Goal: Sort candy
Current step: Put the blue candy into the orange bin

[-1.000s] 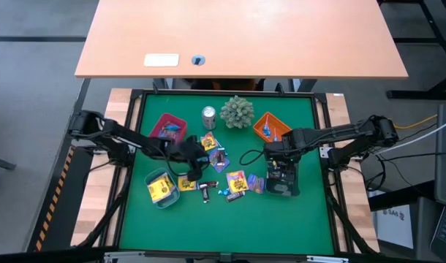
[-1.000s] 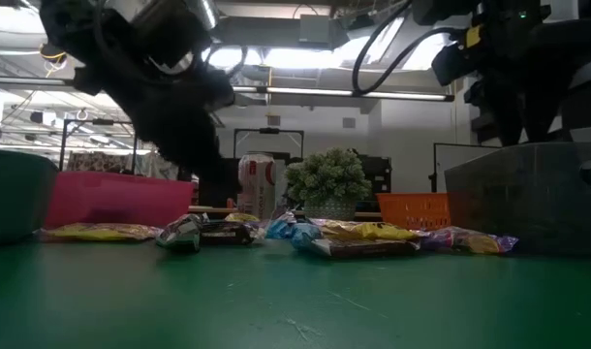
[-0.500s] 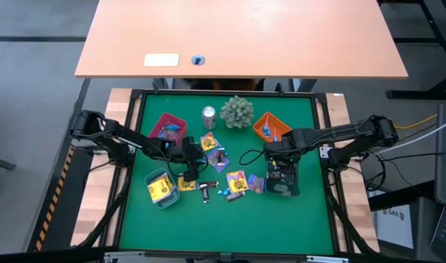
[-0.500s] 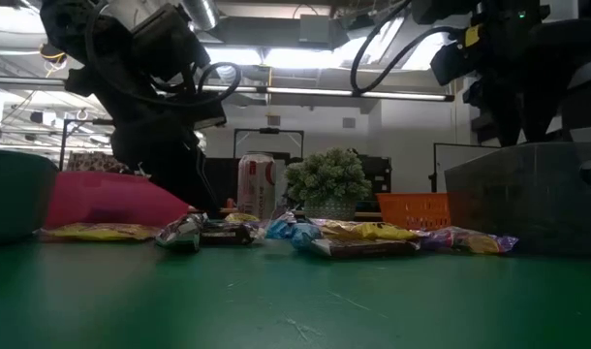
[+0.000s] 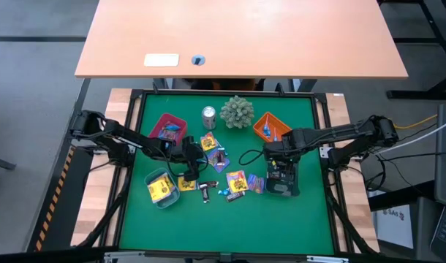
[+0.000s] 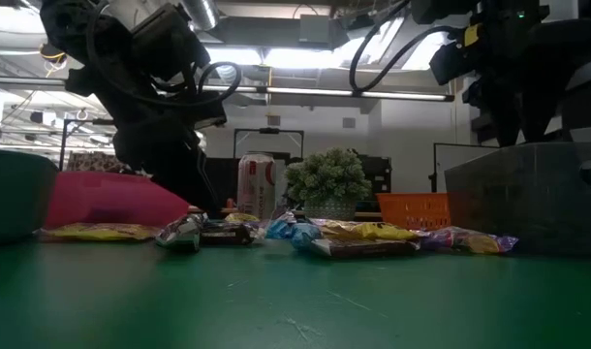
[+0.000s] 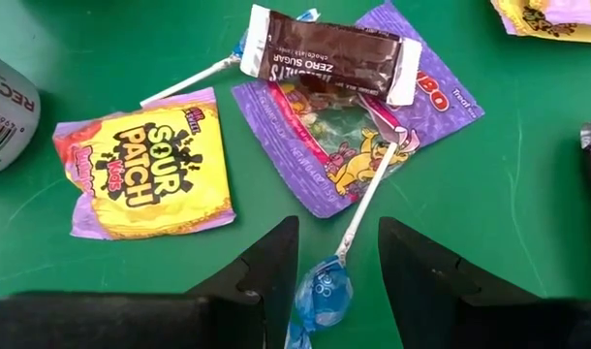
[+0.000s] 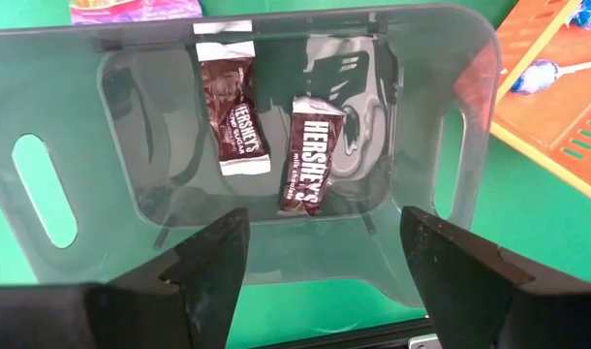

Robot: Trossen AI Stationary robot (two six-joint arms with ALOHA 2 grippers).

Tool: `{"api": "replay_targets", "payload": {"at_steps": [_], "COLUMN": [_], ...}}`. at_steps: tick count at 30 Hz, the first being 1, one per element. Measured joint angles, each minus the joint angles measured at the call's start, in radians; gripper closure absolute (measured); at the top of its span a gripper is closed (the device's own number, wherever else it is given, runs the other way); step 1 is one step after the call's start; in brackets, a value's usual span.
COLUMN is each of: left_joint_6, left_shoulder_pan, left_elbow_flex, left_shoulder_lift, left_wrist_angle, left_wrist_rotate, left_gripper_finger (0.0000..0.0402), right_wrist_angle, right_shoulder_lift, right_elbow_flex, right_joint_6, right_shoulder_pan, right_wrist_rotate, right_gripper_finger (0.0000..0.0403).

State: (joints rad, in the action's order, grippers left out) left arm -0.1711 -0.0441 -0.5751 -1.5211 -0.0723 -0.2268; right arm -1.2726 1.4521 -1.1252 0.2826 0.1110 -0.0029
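Crinkly blue lollipop [image 7: 322,294] betw. open left end effector [image 7: 338,254] fingers; right end effector [image 8: 324,260] open

light: bright overhead, even | shadows: soft | low view: arms backlit, foreground mat blurred

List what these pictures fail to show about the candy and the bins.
- Pink bin, low view: its wall hides the contents.
- Grey bin, low view: contents blurred behind its wall.
- Silver can, left wrist view: cut off by the picture's edge.
- Blue lollipop, left wrist view: whether the left gripper touches it is unclear.
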Motion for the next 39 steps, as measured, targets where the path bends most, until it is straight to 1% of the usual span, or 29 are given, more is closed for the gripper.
{"api": "replay_targets", "payload": {"at_steps": [8,12,16,20,22,29,39], "left_joint_6": [-0.002,-0.002,0.009,0.071,0.075,0.076,0.076], "left_shoulder_pan": [0.000,0.000,0.000,0.000,0.003,0.026,0.047], "left_elbow_flex": [0.000,-0.002,-0.051,-0.120,-0.145,-0.159,-0.159], "left_shoulder_lift": [0.000,0.000,0.000,0.001,0.001,0.001,0.001], "left_wrist_angle": [-0.059,-0.063,-0.055,0.040,0.086,0.208,0.215], "left_wrist_rotate": [0.007,0.012,0.025,0.027,0.027,0.027,0.027], "left_gripper_finger": [0.0270,0.0270,0.0270,0.0270,0.0270,0.0270,0.0270], "right_wrist_angle": [0.000,-0.001,0.000,0.000,-0.001,0.000,0.000], "right_shoulder_lift": [0.000,0.000,0.000,0.000,0.000,0.000,0.000], "right_elbow_flex": [0.000,0.000,0.000,0.000,0.000,0.000,0.000], "right_joint_6": [0.000,0.000,0.000,0.000,0.000,0.000,0.000], "right_shoulder_pan": [0.000,0.000,0.000,0.000,0.000,0.000,0.000], "right_wrist_rotate": [0.000,0.000,0.000,0.000,0.000,-0.001,-0.001], "right_gripper_finger": [0.0134,0.0134,0.0134,0.0134,0.0134,0.0134,0.0134]}}
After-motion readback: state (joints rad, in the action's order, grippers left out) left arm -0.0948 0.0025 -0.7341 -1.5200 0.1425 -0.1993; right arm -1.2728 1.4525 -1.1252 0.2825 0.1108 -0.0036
